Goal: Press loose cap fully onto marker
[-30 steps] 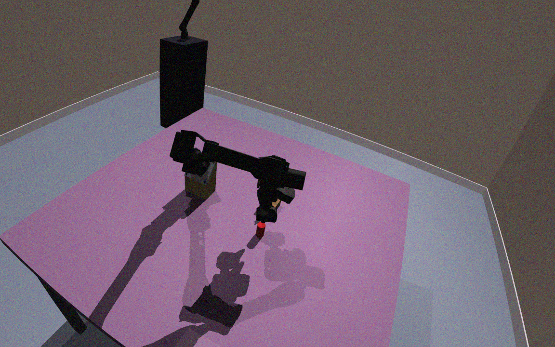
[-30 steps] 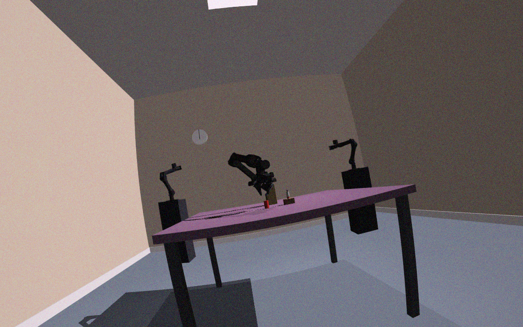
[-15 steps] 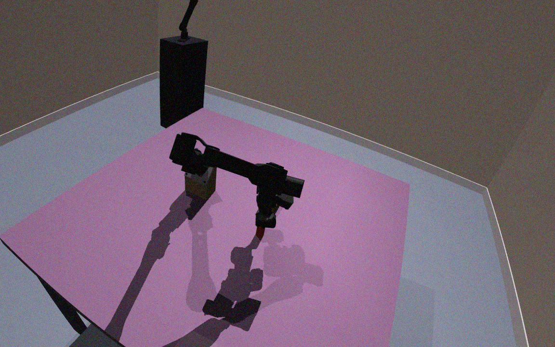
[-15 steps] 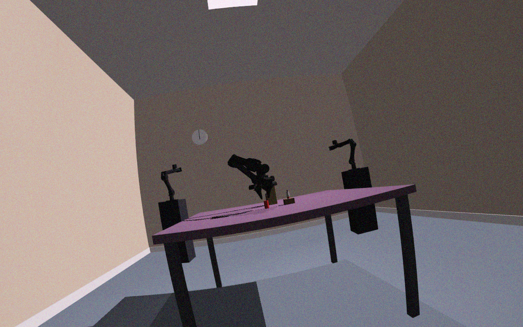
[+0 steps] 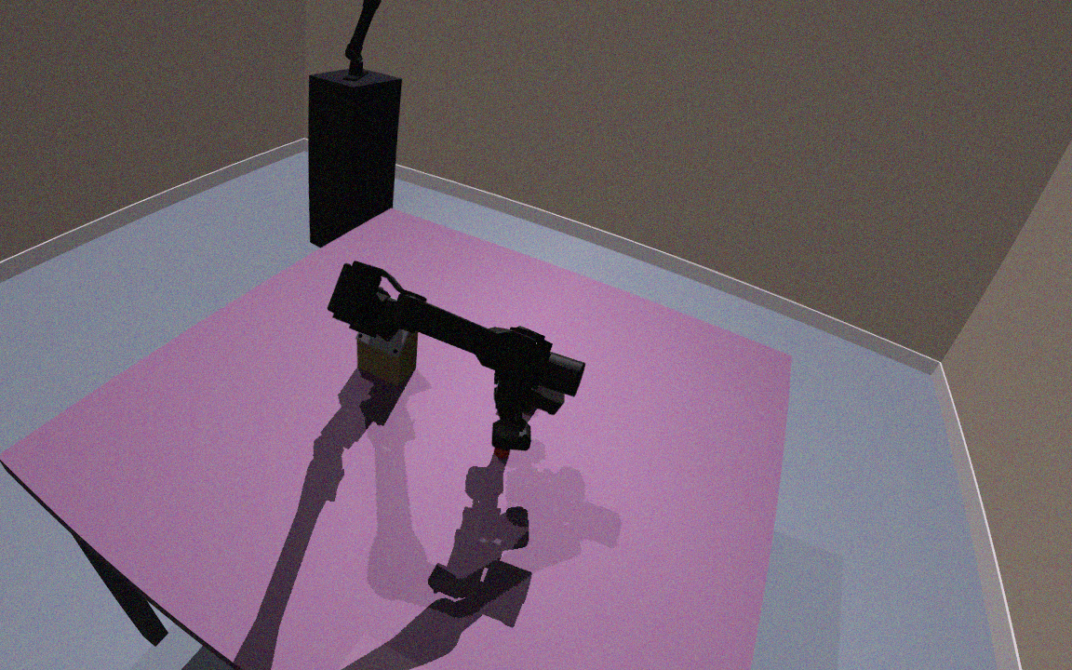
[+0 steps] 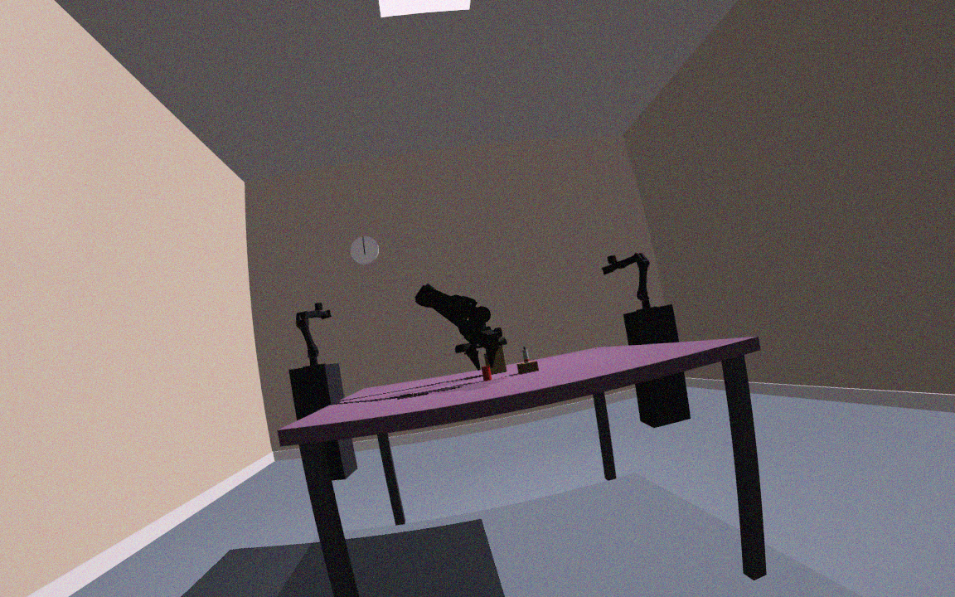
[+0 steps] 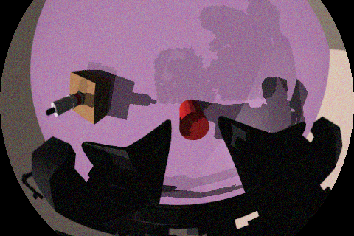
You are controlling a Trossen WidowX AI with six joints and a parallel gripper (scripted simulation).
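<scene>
The red cap (image 5: pixel 502 454) (image 6: pixel 487 373) (image 7: pixel 193 122) stands upright on the pink table (image 5: pixel 673 399) (image 6: pixel 652 350) (image 7: pixel 110 26). My gripper (image 5: pixel 511 447) (image 6: pixel 485 366) (image 7: pixel 195 122) is open and points down just above the cap. In the wrist view the cap shows in the gap between the two fingertips, nearer the left one, with nothing gripped. The grey marker (image 6: pixel 525 356) (image 7: pixel 66 105) stands upright, black tip up, in the tan holder block (image 6: pixel 527 367) (image 7: pixel 104 94), left of the gripper in the wrist view. The arm hides marker and block in the top view.
The arm's own base stands on a yellowish block (image 5: pixel 385 358) (image 6: pixel 496 360) on the table. Beyond the table edges stand a dark pedestal (image 5: pixel 353 150) (image 6: pixel 656 378) with another arm and a second dark pedestal (image 6: pixel 314 393) with an arm.
</scene>
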